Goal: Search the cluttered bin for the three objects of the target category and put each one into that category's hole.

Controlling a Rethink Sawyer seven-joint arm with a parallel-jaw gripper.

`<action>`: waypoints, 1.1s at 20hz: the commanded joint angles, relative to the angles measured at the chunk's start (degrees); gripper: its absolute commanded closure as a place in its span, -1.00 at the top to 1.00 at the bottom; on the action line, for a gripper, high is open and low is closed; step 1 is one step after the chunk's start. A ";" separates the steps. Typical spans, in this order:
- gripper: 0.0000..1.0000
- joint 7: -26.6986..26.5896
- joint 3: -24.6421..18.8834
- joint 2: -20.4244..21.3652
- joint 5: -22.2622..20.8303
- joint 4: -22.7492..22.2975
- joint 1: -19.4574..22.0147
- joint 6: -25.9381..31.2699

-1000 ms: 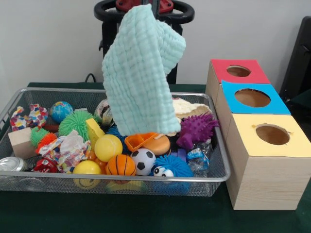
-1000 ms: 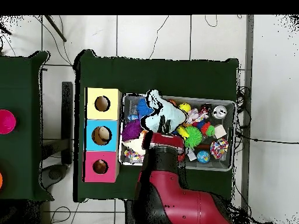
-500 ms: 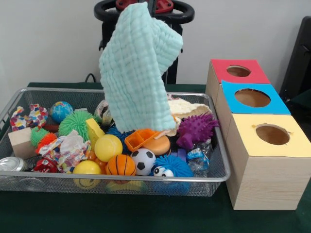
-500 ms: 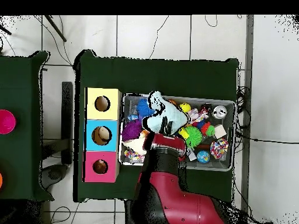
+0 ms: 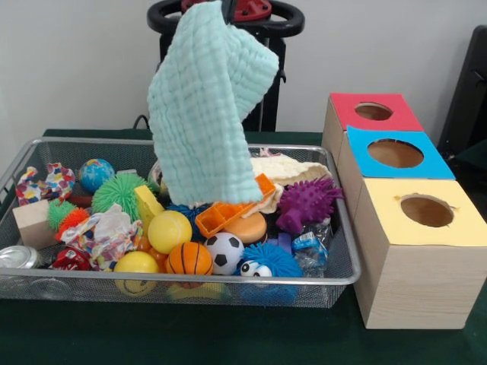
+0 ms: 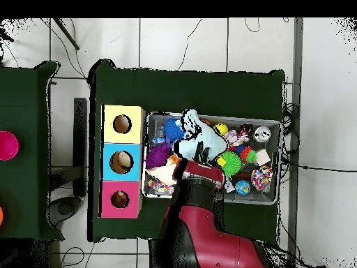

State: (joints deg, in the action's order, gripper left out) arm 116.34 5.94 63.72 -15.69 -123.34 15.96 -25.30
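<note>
A mint green waffle cloth hangs well above the wire bin, its lower edge just over the toys. My gripper holds it by the top corner at the upper edge of the front view and is mostly hidden by the fabric. In the overhead view the cloth spreads over the bin's middle, just beyond the arm's end. Three boxes with holes stand beside the bin: red, blue and yellow.
The bin holds a cream cloth, a purple spiky ball, an orange plastic toy, a soccer ball, a basketball, a green spiky ball, a wooden block and a can.
The cloth has drifted left in the front view. More of the orange toy and the cream cloth beneath it now shows.
</note>
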 commanded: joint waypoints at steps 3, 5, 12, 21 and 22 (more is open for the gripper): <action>-1.00 13.17 -10.62 2.77 0.52 -6.11 8.05 15.69; -1.00 13.43 -16.37 3.85 0.51 -7.67 12.38 18.97; -1.00 10.39 -33.38 4.76 5.73 -12.63 24.88 27.71; -1.00 8.31 -38.66 3.80 8.83 -14.70 28.21 29.87; -1.00 8.18 -38.45 3.27 8.66 -14.64 28.00 29.54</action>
State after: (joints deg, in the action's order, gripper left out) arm 116.34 -23.34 67.77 -10.30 -134.88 42.63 0.01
